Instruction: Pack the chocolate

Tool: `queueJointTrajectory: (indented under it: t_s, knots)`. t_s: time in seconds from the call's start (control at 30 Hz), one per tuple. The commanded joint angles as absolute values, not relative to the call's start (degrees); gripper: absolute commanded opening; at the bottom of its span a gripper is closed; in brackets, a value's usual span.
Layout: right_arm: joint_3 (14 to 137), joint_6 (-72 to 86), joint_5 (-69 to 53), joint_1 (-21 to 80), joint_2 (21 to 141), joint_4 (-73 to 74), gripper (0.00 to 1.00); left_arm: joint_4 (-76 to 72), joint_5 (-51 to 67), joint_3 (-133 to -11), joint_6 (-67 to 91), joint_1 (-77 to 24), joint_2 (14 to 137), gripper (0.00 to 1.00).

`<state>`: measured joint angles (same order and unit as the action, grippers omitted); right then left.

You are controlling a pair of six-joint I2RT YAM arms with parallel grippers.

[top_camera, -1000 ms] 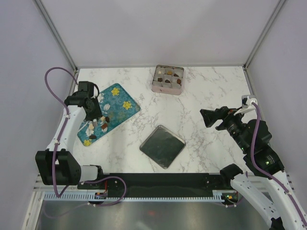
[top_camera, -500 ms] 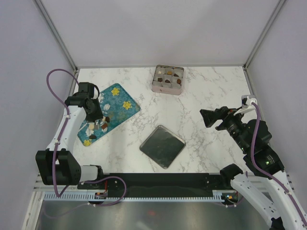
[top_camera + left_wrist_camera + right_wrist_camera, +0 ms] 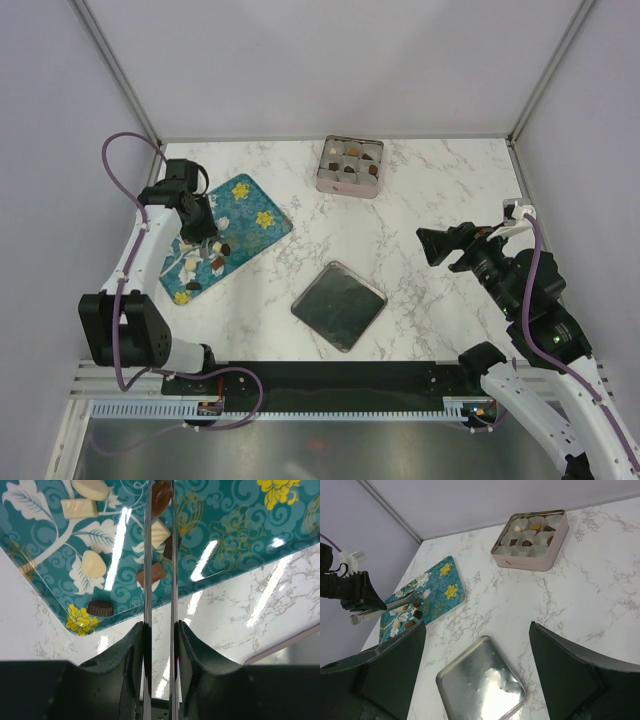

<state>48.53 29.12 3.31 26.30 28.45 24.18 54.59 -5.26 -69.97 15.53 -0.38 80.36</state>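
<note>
My left gripper is shut on metal tongs over the teal flowered tray. A reddish-brown chocolate sits between the tong tips. Several loose chocolates lie on the tray: white ones, a dark cup-shaped one, a brown square. The pink square tin at the back holds paper cups, some with pieces in them. My right gripper is open and empty, held above the table on the right.
The tin's metal lid lies flat on the marble table in front of centre. The tray and tongs also show in the right wrist view. Frame posts and walls bound the table.
My left gripper has shifted a little toward the back and turned, with the tongs still over the tray's chocolates. The right arm has not moved.
</note>
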Motion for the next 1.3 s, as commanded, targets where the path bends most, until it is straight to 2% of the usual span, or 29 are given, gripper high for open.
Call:
queueJointTrajectory:
  t_s: [0.0, 0.23, 0.67, 0.83, 1.03, 1.27]
  knots:
    - [49.22, 28.56, 4.13, 26.63, 28.83, 22.76, 0.93, 54.14, -3.69, -75.49, 13.54, -0.18, 82.35, 0.28]
    - [49.66, 28.13, 4.84, 26.63, 30.06, 22.76, 0.92, 53.0, 2.02, -84.01, 13.01, -2.02, 88.5, 0.27]
    - [50.1, 28.04, 6.94, 26.54, 32.96, 22.32, 0.93, 48.52, 5.36, -107.72, 14.5, -18.35, 104.49, 0.27]
    - [50.1, 27.77, 7.73, 26.54, 33.57, 22.32, 0.92, 43.26, 7.99, -114.6, 15.11, -21.44, 110.56, 0.27]
    - [50.45, 27.16, 9.05, 26.63, 33.84, 22.41, 0.93, 39.29, 10.9, -116.19, 15.21, -23.47, 116.1, 0.27]
    - [50.28, 26.81, 9.67, 26.54, 34.45, 22.41, 0.93, 37.18, 8.88, -114.08, 13.89, -23.82, 118.56, 0.27]
